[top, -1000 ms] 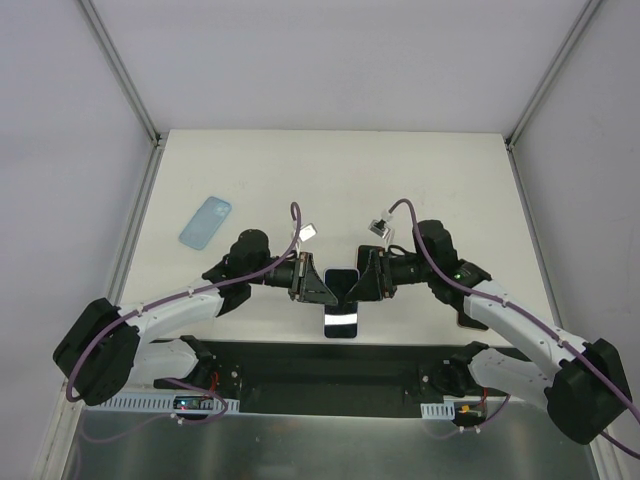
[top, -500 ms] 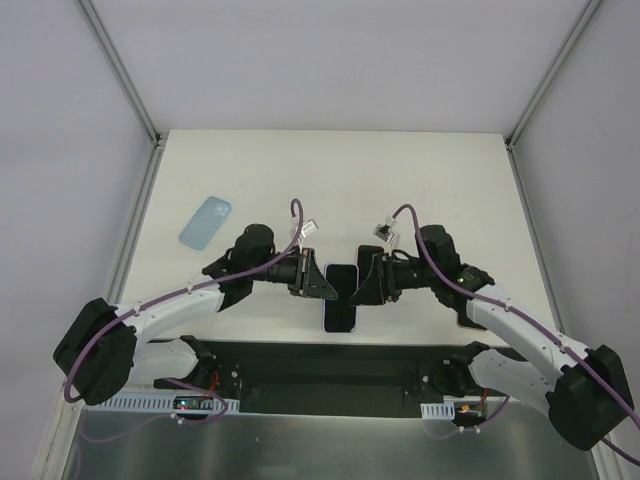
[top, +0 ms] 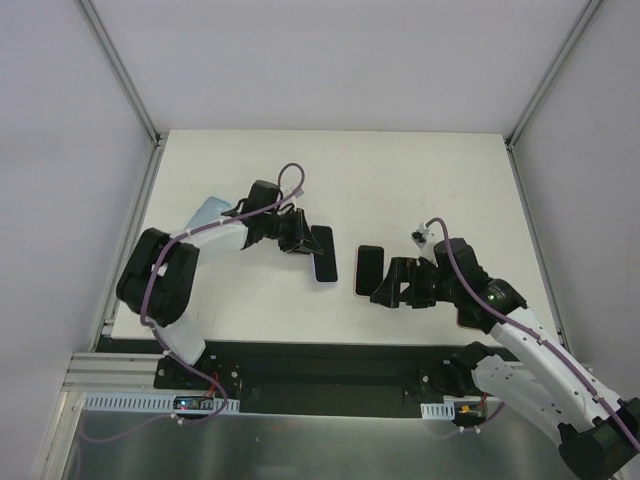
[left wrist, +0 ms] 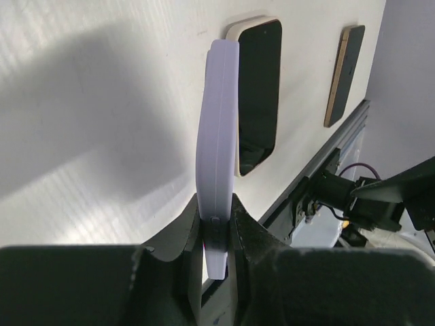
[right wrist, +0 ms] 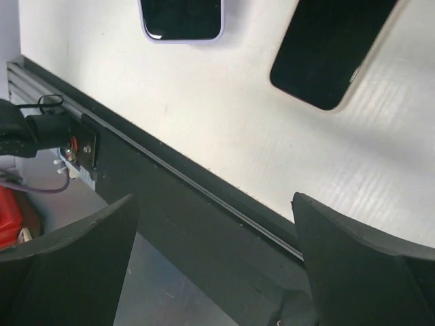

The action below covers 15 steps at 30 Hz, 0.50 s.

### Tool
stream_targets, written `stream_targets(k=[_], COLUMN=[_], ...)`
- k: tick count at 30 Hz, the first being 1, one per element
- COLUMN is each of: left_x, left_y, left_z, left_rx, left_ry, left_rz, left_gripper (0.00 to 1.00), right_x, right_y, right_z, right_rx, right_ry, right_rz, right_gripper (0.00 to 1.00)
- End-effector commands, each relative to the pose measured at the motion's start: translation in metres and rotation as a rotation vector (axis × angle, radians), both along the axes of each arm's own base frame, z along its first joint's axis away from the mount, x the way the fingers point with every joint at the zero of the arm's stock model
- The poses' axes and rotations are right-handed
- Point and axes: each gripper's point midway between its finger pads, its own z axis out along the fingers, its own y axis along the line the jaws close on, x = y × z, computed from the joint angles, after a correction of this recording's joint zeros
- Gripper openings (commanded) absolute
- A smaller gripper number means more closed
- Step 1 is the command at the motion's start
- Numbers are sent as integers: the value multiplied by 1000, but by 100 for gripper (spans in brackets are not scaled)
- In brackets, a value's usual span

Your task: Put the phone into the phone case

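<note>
My left gripper [top: 303, 240] [left wrist: 216, 217] is shut on the long left side of a phone with a lavender rim [top: 322, 255] [left wrist: 216, 136]. It holds the phone screen up, left of the table's middle. The right wrist view shows the same phone [right wrist: 182, 19] face-on. The pale blue phone case [top: 205, 213] lies at the far left, partly under the left arm. My right gripper [top: 383, 283] [right wrist: 214, 204] stands open near the front edge, with nothing between its fingers.
A black phone with a cream edge [top: 369, 270] [left wrist: 258, 95] [right wrist: 329, 51] lies flat between the two grippers. A gold-edged phone [left wrist: 343, 75] lies farther right. The black front rail [right wrist: 177, 204] runs just below the right gripper.
The right gripper opened, let go of the lavender-rimmed phone and drew back to the right. The left arm swung back and to the left with the phone. The black phone now lies in view.
</note>
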Motion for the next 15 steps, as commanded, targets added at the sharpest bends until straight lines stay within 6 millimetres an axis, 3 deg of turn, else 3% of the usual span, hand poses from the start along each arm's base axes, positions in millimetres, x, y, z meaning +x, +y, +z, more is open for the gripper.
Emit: stream_targets(k=[1, 3, 8, 10, 11, 15], left_x=[15, 24, 23, 13, 8, 1], left_y=[-28, -33, -33, -28, -23, -16], left_z=[21, 20, -9, -20, -29, -36], left_rx=[-90, -85, -49, -23, 2, 43], left_ry=[-8, 8, 135, 190, 206, 215], left_rz=[-172, -188, -175, -141, -124, -133], left_gripper=[0, 0, 5, 12, 21, 40], right_x=[0, 3, 7, 12, 15, 24], right_y=[-21, -26, -46, -60, -66, -88], right_z=[-11, -9, -7, -4, -3, 2], right_rx=[-87, -104, -169, -217, -236, -312], right_ry=[19, 6, -3, -26, -38, -74], right_rz=[-95, -120, -227, -303, -336, -447], right_gripper=[96, 96, 96, 96, 96, 96])
